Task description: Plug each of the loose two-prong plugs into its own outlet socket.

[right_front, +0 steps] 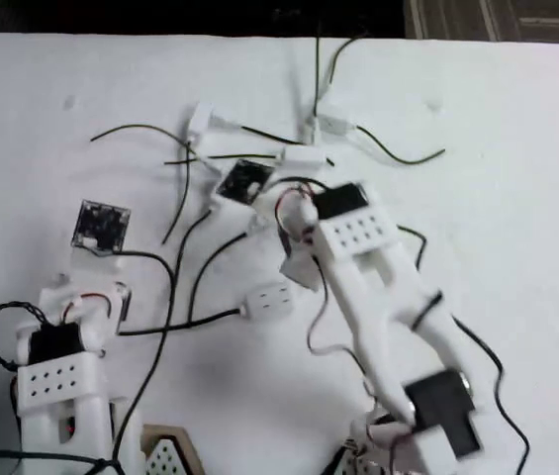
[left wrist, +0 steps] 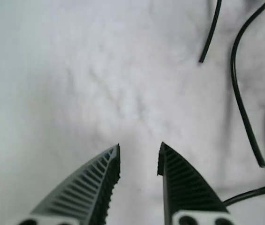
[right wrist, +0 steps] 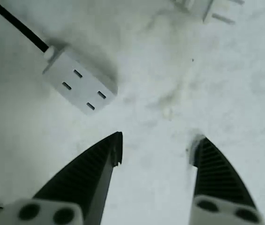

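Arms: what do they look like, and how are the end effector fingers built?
Both the left arm and right arm are white shells with black motor blocks, a plate of round holes near the wrist, and red and black wires. The left end effector and right end effector have dark, ribbed, pointed fingers on white bases.

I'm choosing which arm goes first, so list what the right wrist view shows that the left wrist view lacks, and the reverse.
Right wrist view's own: a white rectangular outlet block with slot pairs on a black cord, beyond the open right gripper. Left wrist view's own: thin loose black wires past the open left gripper. Shared: the white table, and dark ribbed fingers holding nothing.
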Robot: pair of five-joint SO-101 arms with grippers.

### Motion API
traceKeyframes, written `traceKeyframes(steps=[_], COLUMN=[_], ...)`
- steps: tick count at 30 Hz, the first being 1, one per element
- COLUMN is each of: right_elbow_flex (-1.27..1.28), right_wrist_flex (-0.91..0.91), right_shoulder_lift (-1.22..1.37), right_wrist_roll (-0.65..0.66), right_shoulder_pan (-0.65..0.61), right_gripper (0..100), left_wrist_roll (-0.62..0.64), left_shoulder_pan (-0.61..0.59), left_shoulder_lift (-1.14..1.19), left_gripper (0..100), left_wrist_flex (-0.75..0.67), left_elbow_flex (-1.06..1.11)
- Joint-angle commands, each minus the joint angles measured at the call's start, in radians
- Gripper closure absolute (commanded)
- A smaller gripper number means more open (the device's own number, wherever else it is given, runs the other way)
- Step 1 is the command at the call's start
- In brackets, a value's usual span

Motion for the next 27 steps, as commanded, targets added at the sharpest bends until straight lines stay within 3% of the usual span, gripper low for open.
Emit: traceKeyframes(steps=[1, 16, 27], right_elbow_flex=[-0.126, -0.512, -0.786], right_wrist_flex=[-0.013, -0.008, -0.007], right_shoulder_lift=[0.081, 0.469, 0.694], right_wrist_roll=[0.124, 0.382, 0.425], right_shoulder_pan=[-0.004, 0.008, -0.027], right_gripper=[77.2, 77.5, 77.4], left_wrist_roll=[-0.049, -0.054, -0.054], left_shoulder_pan=[-0.008, -0.007, -0.007], left_shoulder_lift=[-0.016, -0.021, -0.021], left_gripper=[85, 85, 85], left_wrist_flex=[-0.015, -0.017, -0.015], left_elbow_flex=[-0.003, 0.012, 0.014])
